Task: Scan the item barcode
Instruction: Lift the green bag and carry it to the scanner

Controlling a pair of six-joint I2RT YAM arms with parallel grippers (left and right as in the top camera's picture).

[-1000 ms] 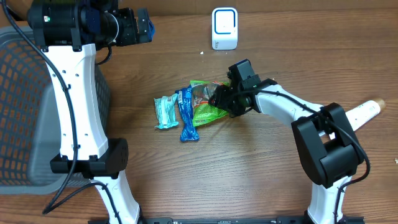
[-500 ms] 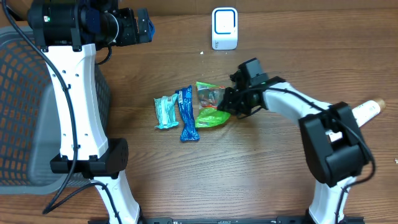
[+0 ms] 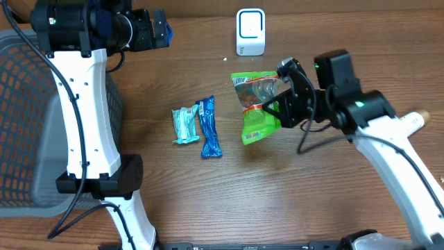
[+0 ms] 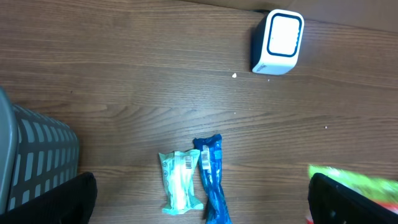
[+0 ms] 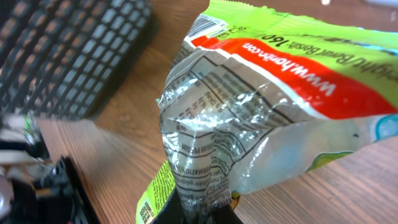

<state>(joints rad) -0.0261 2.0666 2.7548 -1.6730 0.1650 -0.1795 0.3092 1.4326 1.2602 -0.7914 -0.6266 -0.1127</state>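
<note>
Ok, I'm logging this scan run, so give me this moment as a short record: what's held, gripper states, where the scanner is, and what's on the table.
held item: green and red crinkly foil snack bag, above the wooden table
right gripper: shut on the bag's edge
left gripper: open, holding nothing
scanner: white rounded scanner box at the table's far edge, apart from the bag
on table: teal wrapped packet and blue wrapped bar, side by side

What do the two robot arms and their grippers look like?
The left arm and right arm have white links, black joint housings and loose black cables. The left gripper is black with blue parts; the right gripper is black.
</note>
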